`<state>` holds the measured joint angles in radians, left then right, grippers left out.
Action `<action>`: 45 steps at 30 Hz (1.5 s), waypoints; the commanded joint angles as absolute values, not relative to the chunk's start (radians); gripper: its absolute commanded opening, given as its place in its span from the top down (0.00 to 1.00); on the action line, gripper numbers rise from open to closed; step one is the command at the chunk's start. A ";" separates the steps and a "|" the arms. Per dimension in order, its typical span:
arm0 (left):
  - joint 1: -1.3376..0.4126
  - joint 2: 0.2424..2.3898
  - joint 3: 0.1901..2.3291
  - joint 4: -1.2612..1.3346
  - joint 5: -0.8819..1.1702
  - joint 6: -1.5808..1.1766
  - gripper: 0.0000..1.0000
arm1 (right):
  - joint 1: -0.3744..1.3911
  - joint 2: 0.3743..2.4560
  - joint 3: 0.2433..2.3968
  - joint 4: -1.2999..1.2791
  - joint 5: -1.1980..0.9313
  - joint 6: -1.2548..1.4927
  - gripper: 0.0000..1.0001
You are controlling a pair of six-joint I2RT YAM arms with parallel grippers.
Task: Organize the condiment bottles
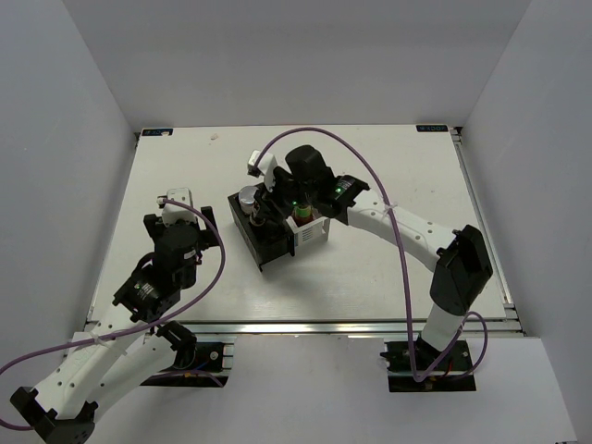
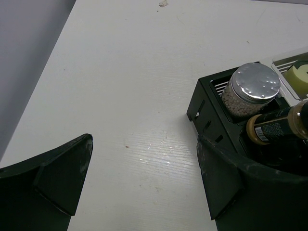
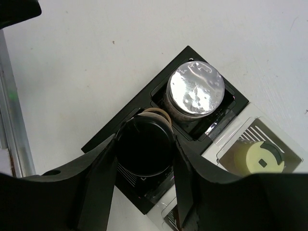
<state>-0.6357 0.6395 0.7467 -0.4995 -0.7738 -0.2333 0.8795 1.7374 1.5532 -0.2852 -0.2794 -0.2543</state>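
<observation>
My right gripper [image 3: 144, 144] is shut on a black-lidded spice jar [image 3: 144, 153], held tilted over a black compartment of the rack [image 3: 103, 139]. The silver-lidded jar [image 3: 196, 90] stands in the neighbouring black compartment. A pale yellow cap [image 3: 256, 161] shows in a white compartment; its bottle is hidden below it. From above, the right gripper [image 1: 275, 208] is over the rack [image 1: 268, 250], beside the silver-lidded jar [image 1: 248, 196] and a red-labelled bottle [image 1: 302, 219]. My left gripper [image 2: 143, 144] is open and empty over bare table left of the rack [image 2: 202, 103]. The second spice jar is visible.
The left gripper [image 1: 180, 211] hovers a little left of the rack. White walls close the table at the back and both sides. A metal rail [image 1: 305, 326] runs along the near edge. The right arm's purple cable [image 1: 370, 176] arcs above the rack.
</observation>
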 commanded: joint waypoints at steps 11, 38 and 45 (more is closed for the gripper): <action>-0.627 0.630 0.739 -0.486 -0.769 -0.235 0.02 | 0.864 1.707 1.517 -0.235 -0.319 -0.203 1.00; -0.624 0.620 0.741 -0.485 -0.767 -0.233 0.02 | 0.856 1.718 1.526 -0.334 -0.261 -0.239 1.00; -0.624 0.620 0.741 -0.488 -0.769 -0.233 0.02 | 0.857 1.723 1.560 -0.397 -0.245 -0.256 1.00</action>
